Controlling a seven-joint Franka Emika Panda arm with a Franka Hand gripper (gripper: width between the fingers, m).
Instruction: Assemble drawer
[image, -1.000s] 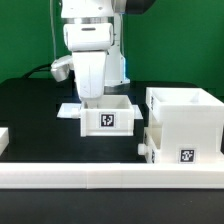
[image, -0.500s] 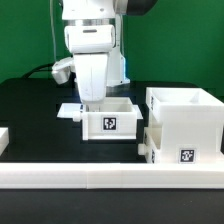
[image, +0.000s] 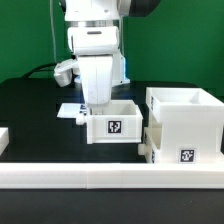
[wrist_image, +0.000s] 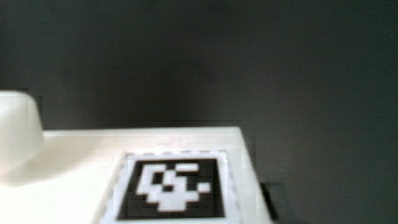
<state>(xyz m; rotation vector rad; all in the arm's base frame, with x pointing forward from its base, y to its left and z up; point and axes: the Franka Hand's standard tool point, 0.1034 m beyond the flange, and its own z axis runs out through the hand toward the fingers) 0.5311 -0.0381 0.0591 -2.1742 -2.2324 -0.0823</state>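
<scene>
The small open-top tray (image: 113, 120) is a smooth, matte white plastic box with thin straight walls and a black-and-white square tag (image: 114, 127) on its front face. It is held above the black table (image: 30, 110), near the middle of the exterior view, just beside the big hollow cube casing (image: 185, 125) on the exterior view's right. The casing is of the same white plastic, box-shaped, open at the top, with its own tag (image: 187, 155) low on the front and a small stubby lug (image: 148, 148) jutting from its lower corner.

The gripper (image: 97, 98) hangs straight down over the tray's rear wall, its white housing glossy and rounded. The fingertips drop behind the tray's rim, and the pincer is pinching the wall.

A long low white rail (image: 110, 178) runs across the foreground, cut off at both sides.

The wrist view is blurred: a flat white surface (wrist_image: 178, 150) bearing a tag (wrist_image: 173, 187), cut off at the frame edge, against the dark table (wrist_image: 214, 60). A pale rounded shape (wrist_image: 15, 130) at the side is too soft to identify.
</scene>
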